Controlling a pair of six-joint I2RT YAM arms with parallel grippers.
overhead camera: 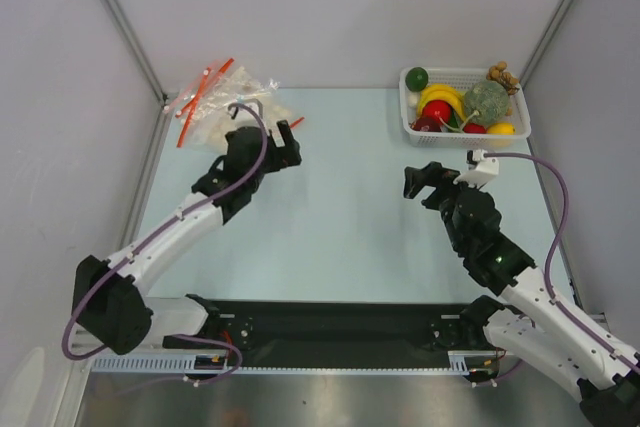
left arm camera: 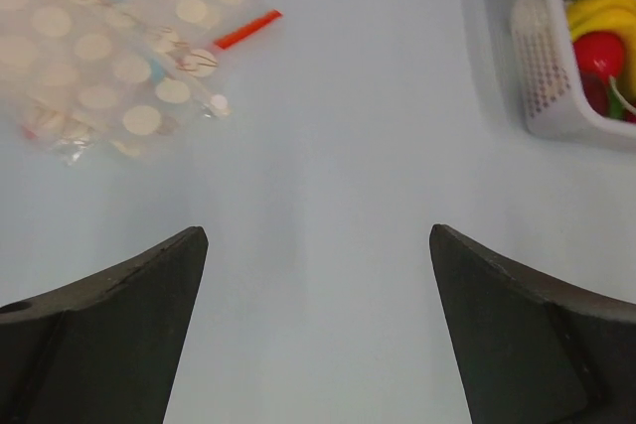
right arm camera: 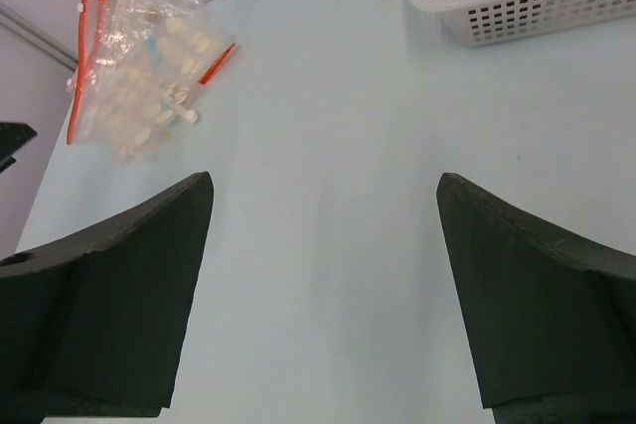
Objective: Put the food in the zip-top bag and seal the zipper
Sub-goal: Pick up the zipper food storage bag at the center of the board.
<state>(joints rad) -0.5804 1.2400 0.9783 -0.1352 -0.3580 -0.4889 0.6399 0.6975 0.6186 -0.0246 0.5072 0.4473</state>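
Observation:
The food lies in a white basket at the back right: a dark green ball, a rough grey-green ball, a shiny red fruit and a dark red piece. A pile of clear bags with red strips lies at the back left. I cannot tell the zip-top bag or its zipper apart from the disc-patterned ones there. My left gripper hovers open just right of the pile, holding nothing. My right gripper is open and empty, in front of the basket.
Yellow bananas, a brown grape bunch and a yellow fruit share the basket. One red strip pokes out of the pile's right side. Walls with metal posts close in the table at the back and sides.

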